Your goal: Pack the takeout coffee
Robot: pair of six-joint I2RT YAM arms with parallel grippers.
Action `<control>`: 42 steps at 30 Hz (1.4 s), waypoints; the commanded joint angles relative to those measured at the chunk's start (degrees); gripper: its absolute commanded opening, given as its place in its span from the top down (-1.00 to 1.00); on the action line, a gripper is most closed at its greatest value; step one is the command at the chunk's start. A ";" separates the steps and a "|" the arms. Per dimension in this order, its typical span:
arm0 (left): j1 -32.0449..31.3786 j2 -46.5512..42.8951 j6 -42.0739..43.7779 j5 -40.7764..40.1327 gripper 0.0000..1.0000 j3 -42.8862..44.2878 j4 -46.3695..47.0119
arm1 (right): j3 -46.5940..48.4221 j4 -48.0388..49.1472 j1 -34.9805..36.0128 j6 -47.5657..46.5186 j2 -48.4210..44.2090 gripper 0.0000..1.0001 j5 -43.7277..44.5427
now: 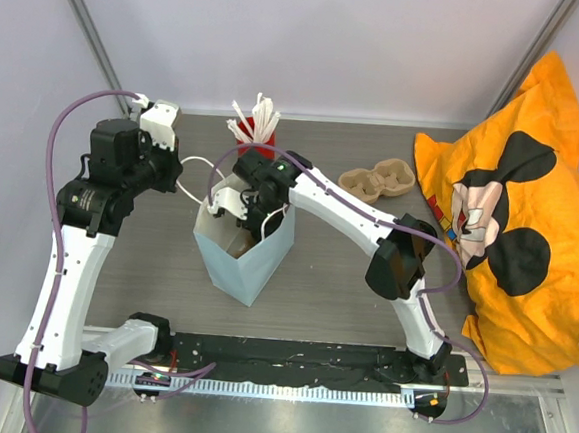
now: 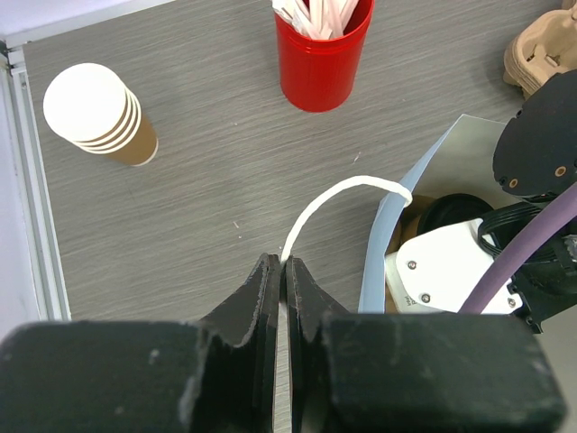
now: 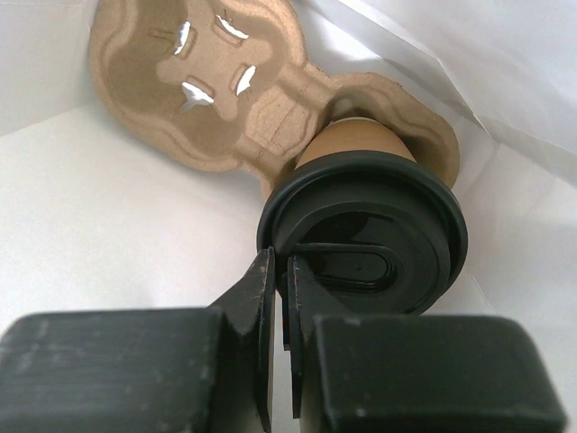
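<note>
The takeout coffee (image 3: 356,140), a tan paper cup under a black lid (image 3: 388,212), sits in one pocket of a moulded cardboard carrier (image 3: 243,99) inside the pale blue paper bag (image 1: 241,263). My right gripper (image 3: 281,262) reaches down into the bag, shut on the near rim of that lid. In the top view the right gripper (image 1: 254,222) is at the bag's mouth. My left gripper (image 2: 283,263) is shut on the bag's white cord handle (image 2: 334,194), holding it out to the left of the bag edge (image 2: 397,234). The left gripper (image 1: 179,181) hovers just left of the bag.
A red cup of white sticks (image 1: 256,129) stands behind the bag. A stack of tan paper cups (image 2: 95,113) lies at the far left. Another cardboard carrier (image 1: 378,180) rests right of the bag. An orange Mickey cushion (image 1: 520,225) fills the right side.
</note>
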 commanded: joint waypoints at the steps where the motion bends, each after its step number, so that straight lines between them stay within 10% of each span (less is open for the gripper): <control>1: 0.49 -1.23 -0.24 0.70 0.84 0.78 1.44 | 2.57 -2.81 -0.28 -1.44 2.11 0.98 1.39; 42: 1.28 -1.14 -0.42 1.66 0.86 0.60 1.44 | 6.62 -7.30 -0.28 -3.55 3.79 0.98 1.92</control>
